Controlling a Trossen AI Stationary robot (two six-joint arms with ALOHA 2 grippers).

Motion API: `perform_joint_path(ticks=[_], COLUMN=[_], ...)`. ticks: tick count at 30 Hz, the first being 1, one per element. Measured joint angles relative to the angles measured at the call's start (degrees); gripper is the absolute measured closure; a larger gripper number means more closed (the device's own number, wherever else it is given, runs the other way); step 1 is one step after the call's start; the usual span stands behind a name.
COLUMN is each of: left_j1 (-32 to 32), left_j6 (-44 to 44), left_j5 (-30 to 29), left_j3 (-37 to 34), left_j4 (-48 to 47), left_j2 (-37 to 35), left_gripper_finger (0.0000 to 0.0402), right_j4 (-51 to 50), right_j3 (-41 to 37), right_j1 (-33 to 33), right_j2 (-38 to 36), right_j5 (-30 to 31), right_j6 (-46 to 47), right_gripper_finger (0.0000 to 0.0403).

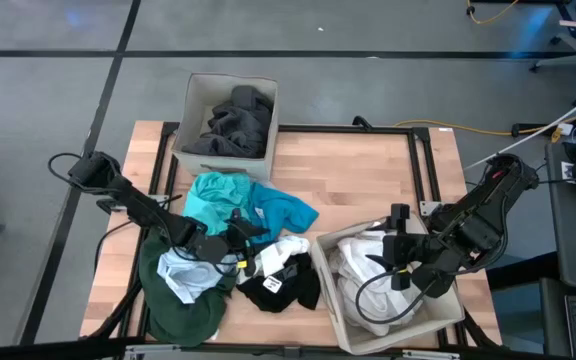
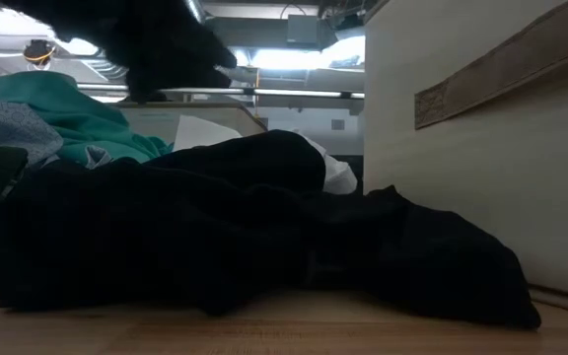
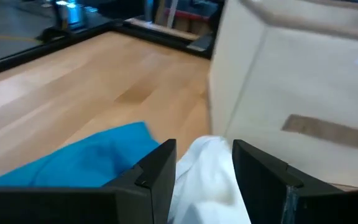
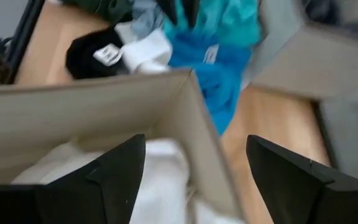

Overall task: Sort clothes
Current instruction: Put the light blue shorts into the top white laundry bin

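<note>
On the wooden table (image 1: pixel 368 170), your boxes hold some clothes, a mixed pile remains; left gripper (image 3: pixel 204 165) hangs part open near a white garment (image 3: pixel 207 180), right gripper (image 4: pixel 194 162) hangs spread.

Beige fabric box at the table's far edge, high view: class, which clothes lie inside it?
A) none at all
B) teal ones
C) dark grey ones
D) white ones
C: the high view shows the far beige box holding crumpled dark grey clothes, while the white clothes lie in the near beige box under the right gripper.
</note>
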Motion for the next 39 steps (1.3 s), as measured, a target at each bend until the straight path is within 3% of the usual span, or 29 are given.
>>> perform_joint_path(ticks=[7, 13, 18, 25, 34, 39], left_j1=[2.5, 2.7, 2.8, 3.4, 3.6, 3.9], left_j6=[13.5, 20.7, 13.5, -5.9, -17.0, -18.3], left_j5=[9.5, 10.1, 9.8, 9.8, 16.5, 17.5], left_j3=[6.4, 19.6, 29.1, 37.7, 38.0, 38.0], left_j4=[-1.3, -23.6, -46.2, -77.4, -88.0, -89.3], left_j2=[0.0, 0.0, 0.0, 0.0, -0.3, -0.3], left_gripper_finger=[0.0254, 0.0254, 0.0254, 0.0254, 0.0254, 0.0253], right_j4=[5.8, 7.8, 11.3, 14.7, 14.9, 14.9], right_j3=[-1.6, -7.2, -11.0, -15.1, -15.6, -15.6], right_j1=[0.0, -0.4, -0.4, -0.4, -0.4, -0.4], right_j2=[0.2, 0.3, 0.3, 0.3, 0.3, 0.3], right_j5=[7.3, 10.3, 10.3, 10.6, 11.2, 11.2], right_j6=[-7.1, -7.3, -7.4, -9.2, -9.0, -8.9], right_gripper_finger=[0.0123, 0.0123, 0.0123, 0.0123, 0.0123, 0.0123])
